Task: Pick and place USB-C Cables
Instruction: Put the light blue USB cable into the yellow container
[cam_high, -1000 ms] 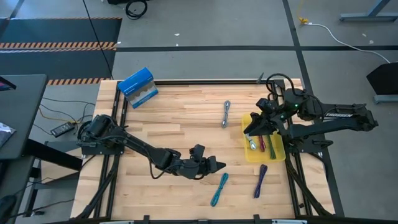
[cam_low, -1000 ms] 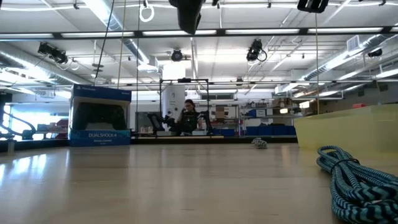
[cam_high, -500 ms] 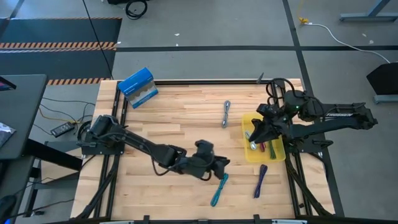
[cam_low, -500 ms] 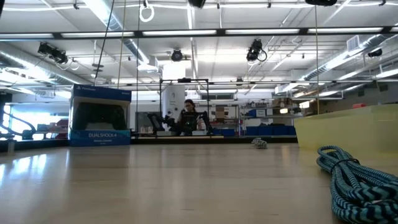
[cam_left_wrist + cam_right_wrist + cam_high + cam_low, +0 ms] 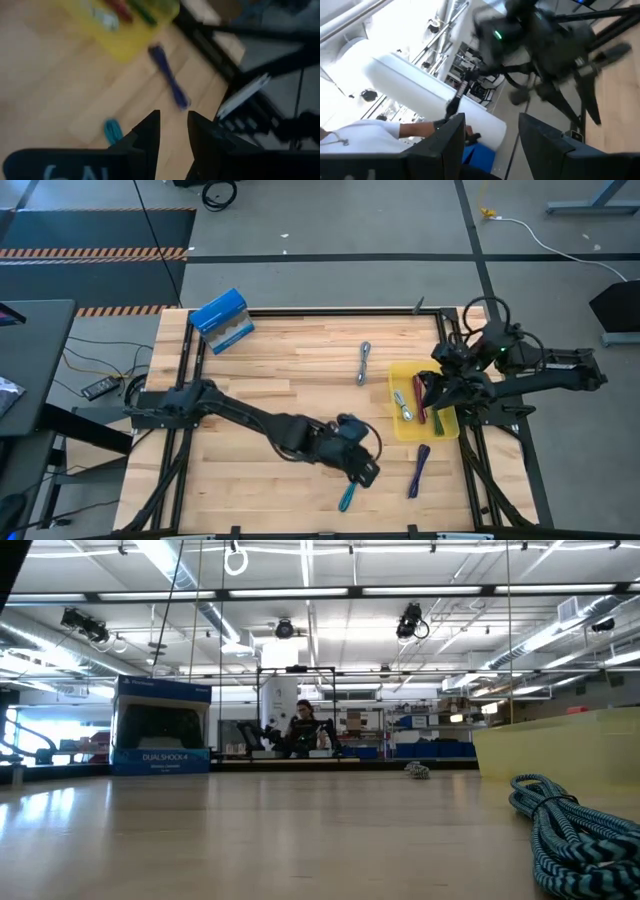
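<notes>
My left gripper (image 5: 365, 472) (image 5: 174, 130) is open with a narrow gap and hangs above the far end of the teal cable (image 5: 346, 498) (image 5: 112, 131) (image 5: 570, 830), touching nothing. The purple cable (image 5: 418, 470) (image 5: 170, 77) lies flat to its right. The grey cable (image 5: 364, 363) lies farther back. Pale blue (image 5: 404, 405), maroon (image 5: 420, 412) and green (image 5: 437, 418) cables lie in the yellow tray (image 5: 447, 429). My right gripper (image 5: 424, 394) (image 5: 492, 135) is open and empty over the tray's far right part.
A blue box (image 5: 221, 320) (image 5: 160, 730) stands at the far left corner. Bare wood lies between it and the cables. The tray's wall (image 5: 560, 745) rises at the right in the low view. A person (image 5: 303, 730) sits far off in the room.
My left gripper has travelled toward the table's right and near edges and now covers the teal cable's far end. My right gripper has drawn back toward the right edge, away from the pale blue cable, which stays in the tray. No cable has moved.
</notes>
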You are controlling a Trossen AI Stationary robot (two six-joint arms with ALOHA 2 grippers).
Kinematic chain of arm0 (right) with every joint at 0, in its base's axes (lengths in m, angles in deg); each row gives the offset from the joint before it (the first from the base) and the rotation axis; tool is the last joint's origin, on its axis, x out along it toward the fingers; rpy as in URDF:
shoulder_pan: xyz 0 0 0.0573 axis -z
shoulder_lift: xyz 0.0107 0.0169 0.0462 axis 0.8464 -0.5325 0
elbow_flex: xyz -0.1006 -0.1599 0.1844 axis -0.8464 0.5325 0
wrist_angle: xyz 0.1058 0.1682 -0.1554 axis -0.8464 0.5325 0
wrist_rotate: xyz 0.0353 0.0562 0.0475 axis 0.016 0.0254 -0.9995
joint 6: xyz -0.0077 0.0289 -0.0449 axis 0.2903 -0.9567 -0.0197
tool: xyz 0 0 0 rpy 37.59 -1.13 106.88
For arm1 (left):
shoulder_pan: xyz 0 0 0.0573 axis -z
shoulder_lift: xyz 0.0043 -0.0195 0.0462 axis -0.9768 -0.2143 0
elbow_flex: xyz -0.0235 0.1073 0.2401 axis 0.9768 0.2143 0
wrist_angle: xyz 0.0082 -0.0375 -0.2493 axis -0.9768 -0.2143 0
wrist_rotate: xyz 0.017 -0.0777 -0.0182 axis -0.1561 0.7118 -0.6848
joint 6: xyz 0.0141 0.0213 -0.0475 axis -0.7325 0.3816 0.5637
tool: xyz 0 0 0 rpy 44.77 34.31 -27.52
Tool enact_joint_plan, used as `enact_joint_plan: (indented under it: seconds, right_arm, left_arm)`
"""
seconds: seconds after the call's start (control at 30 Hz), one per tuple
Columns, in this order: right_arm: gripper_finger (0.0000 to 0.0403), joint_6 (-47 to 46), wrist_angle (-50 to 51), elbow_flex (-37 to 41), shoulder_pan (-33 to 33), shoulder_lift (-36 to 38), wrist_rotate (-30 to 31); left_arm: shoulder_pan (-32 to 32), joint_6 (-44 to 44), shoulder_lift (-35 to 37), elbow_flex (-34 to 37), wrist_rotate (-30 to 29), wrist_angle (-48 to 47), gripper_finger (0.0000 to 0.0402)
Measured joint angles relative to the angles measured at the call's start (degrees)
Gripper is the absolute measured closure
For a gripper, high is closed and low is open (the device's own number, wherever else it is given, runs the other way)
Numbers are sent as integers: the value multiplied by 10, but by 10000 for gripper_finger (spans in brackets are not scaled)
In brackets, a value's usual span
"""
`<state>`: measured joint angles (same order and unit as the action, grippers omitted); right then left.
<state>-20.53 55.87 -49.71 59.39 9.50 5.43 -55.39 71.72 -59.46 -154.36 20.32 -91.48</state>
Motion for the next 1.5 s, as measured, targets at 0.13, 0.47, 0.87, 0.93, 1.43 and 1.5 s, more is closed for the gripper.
enact_joint_plan:
  seconds: [0.13, 0.47, 0.87, 0.93, 1.43, 1.5]
  right_arm:
    - [213, 1, 9, 0, 1, 8, 2]
    - [213, 42, 130, 1, 1, -4, 4]
    - [213, 52, 146, 1, 0, -4, 4]
    - [213, 50, 146, 1, 0, -4, 4]
    - [213, 21, 152, 1, 0, -4, 0]
    - [213, 21, 152, 1, 0, -4, 0]
  left_arm:
    - [4, 33, -41, -1, 38, 3, 297]
    - [12, 93, -128, -2, 83, 61, 297]
    - [11, 115, -159, -2, 82, -17, 297]
    - [11, 115, -167, -1, 82, -18, 297]
    - [8, 138, -193, -2, 108, -43, 312]
    - [5, 139, -193, -2, 124, -55, 333]
